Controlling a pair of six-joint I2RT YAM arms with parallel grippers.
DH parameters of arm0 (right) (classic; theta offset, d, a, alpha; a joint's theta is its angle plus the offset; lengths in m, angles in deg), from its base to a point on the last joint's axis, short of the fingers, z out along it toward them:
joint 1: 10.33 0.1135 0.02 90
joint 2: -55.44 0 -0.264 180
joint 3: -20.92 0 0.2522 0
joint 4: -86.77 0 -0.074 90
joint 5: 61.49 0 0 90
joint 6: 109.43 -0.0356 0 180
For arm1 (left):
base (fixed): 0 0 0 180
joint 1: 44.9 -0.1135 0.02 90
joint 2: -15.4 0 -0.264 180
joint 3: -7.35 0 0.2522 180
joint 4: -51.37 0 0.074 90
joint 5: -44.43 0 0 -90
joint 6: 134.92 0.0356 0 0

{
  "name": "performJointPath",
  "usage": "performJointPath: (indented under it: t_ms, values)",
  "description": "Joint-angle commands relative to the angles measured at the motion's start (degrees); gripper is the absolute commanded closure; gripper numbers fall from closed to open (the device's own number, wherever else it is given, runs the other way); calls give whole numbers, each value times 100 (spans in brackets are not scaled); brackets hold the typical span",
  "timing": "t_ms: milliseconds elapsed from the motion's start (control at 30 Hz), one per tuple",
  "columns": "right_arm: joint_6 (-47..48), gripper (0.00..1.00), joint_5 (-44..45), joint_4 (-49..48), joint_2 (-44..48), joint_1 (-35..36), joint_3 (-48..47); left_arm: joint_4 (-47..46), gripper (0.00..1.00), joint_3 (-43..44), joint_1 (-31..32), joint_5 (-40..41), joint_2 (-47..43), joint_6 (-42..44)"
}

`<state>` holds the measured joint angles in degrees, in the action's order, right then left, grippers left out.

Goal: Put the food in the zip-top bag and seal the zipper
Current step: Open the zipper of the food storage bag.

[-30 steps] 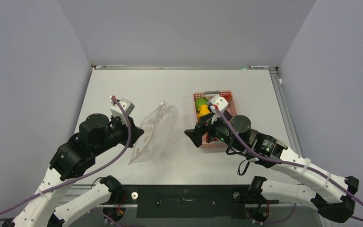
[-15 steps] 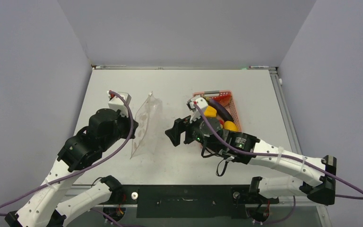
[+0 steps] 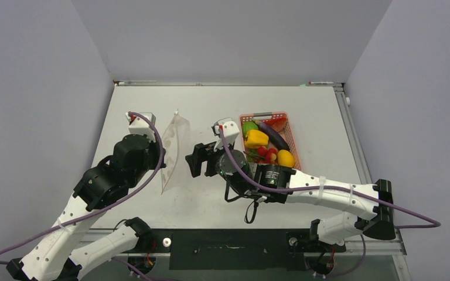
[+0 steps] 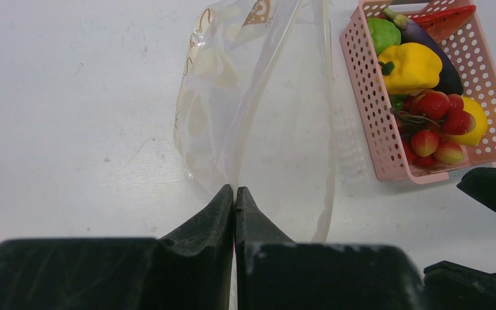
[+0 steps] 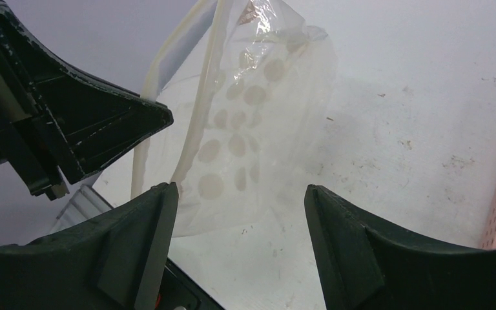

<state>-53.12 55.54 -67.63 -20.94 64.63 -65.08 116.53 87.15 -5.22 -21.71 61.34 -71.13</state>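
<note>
The clear zip-top bag (image 3: 174, 151) with beige dots hangs upright and edge-on at the table's left middle. My left gripper (image 3: 163, 165) is shut on its mouth edge, seen close in the left wrist view (image 4: 234, 190), where the bag (image 4: 258, 97) spreads away from the closed fingers. The zipper (image 5: 201, 103) runs as a pale strip along the open mouth. My right gripper (image 3: 192, 161) is open and empty just right of the bag (image 5: 245, 129); its jaws stand wide apart (image 5: 241, 190). The food sits in the pink basket (image 3: 245, 120): yellow pepper (image 4: 412, 64), eggplant (image 4: 449, 77), green fruit (image 4: 381, 32), lemon (image 4: 481, 126), red pieces (image 4: 436, 103).
The pink basket (image 4: 374, 123) stands on the right half of the table, behind my right arm. The white table (image 3: 211, 111) ends at grey walls at the back and sides. My left gripper's fingers (image 5: 103, 129) show at the left in the right wrist view.
My right gripper has swung left, away from the basket to beside the bag. My left gripper has moved back and left, turning the hanging bag closer to edge-on.
</note>
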Motion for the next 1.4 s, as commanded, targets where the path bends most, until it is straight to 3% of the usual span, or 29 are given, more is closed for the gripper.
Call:
performJointPath:
  t_ms: [0,600,867,967,1300,1367]
  values:
    - [-161,28,400,-330,-256,51,-411,-68,100,146,53,262,-31,-202]
    - [-99,30,590,-71,-1503,58,-1525,-86,100,95,92,230,-84,-323]
    - [24,40,946,266,-1950,59,-1841,-51,100,71,136,347,-40,-340]
    - [68,48,1095,405,-2074,61,-1869,-23,100,80,148,401,-17,-333]
    - [6,93,1723,558,-1880,55,-1410,299,100,214,180,711,194,-206]
    - [-4,95,1869,634,-1846,52,-1341,381,100,259,195,731,294,-167]
